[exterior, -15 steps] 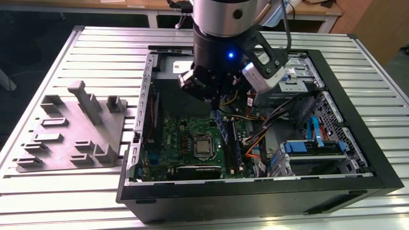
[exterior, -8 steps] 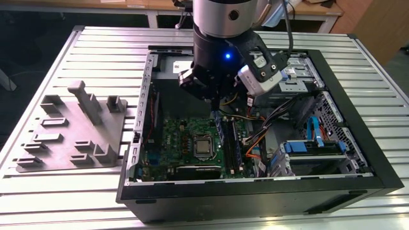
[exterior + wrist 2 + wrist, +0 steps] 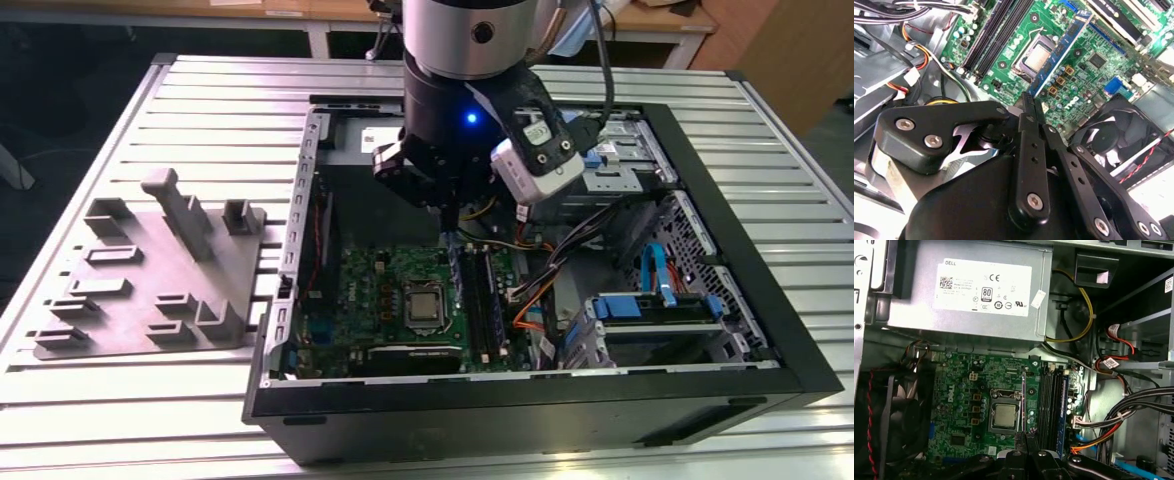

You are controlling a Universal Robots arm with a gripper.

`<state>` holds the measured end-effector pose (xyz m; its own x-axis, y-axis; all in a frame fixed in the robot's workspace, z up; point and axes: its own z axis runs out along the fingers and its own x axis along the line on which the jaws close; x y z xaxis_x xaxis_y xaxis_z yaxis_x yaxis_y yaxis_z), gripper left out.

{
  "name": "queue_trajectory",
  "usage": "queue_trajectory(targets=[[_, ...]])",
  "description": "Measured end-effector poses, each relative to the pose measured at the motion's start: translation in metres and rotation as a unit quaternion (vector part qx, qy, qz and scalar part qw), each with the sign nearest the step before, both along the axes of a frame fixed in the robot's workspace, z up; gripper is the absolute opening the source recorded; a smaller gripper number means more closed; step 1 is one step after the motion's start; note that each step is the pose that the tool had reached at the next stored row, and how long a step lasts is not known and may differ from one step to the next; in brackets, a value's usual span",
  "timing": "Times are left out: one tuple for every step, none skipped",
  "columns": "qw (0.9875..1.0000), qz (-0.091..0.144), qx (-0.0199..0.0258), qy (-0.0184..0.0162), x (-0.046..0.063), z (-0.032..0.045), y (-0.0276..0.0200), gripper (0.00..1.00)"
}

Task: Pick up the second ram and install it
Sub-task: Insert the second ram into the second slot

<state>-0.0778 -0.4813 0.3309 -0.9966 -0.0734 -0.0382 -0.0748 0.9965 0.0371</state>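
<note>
My gripper (image 3: 450, 214) hangs inside the open computer case, above the green motherboard (image 3: 380, 295). Its fingers are shut on the second ram (image 3: 1068, 46), a slim blue strip that sticks out from the fingertips. In the first wrist view the ram (image 3: 1024, 397) shows edge-on as a thin line between the processor socket (image 3: 1004, 416) and the black memory slots (image 3: 1049, 400). It is held above the board, not seated in a slot. A blue strip (image 3: 1063, 405) stands in the slot farthest from the socket. In the second wrist view the slots (image 3: 991, 35) lie to the left of the socket (image 3: 1036, 55).
The grey power supply (image 3: 979, 290) sits beside the motherboard, and a black fan (image 3: 1109, 145) sits at the case wall. Bundled cables (image 3: 1114, 420) and drive cages (image 3: 641, 310) fill the case's other half. A grey holder tray (image 3: 147, 285) lies on the slatted table at the exterior view's left.
</note>
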Motion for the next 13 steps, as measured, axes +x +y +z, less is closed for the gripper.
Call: queue_trajectory(targets=[[1.0000, 0.000, 0.0000, 0.0000, 0.000, -0.0001, 0.0000, 0.11], [1.0000, 0.000, -0.0002, 0.0002, 0.000, -0.0005, 0.0001, 0.11], [1.0000, 0.000, -0.0006, 0.0010, 0.001, -0.0009, 0.0001, 0.11], [1.0000, 0.000, -0.0010, 0.0018, 0.002, -0.0014, 0.0000, 0.11], [1.0000, 0.000, -0.0015, 0.0022, 0.003, -0.0024, 0.0000, 0.11], [1.0000, 0.000, -0.0018, 0.0024, 0.003, -0.0036, 0.0000, 0.11], [1.0000, 0.000, -0.0020, 0.0025, 0.004, -0.0051, 0.0000, 0.11], [1.0000, 0.000, -0.0021, 0.0025, 0.004, -0.0069, 0.0000, 0.11], [1.0000, 0.000, -0.0020, 0.0025, 0.004, -0.0087, 0.0000, 0.11], [1.0000, 0.000, -0.0020, 0.0025, 0.004, -0.0105, -0.0001, 0.11], [1.0000, 0.000, -0.0021, 0.0025, 0.004, -0.0123, -0.0001, 0.11], [1.0000, 0.000, -0.0021, 0.0025, 0.004, -0.0141, -0.0001, 0.11], [1.0000, 0.000, -0.0021, 0.0025, 0.004, -0.0160, -0.0001, 0.11]])
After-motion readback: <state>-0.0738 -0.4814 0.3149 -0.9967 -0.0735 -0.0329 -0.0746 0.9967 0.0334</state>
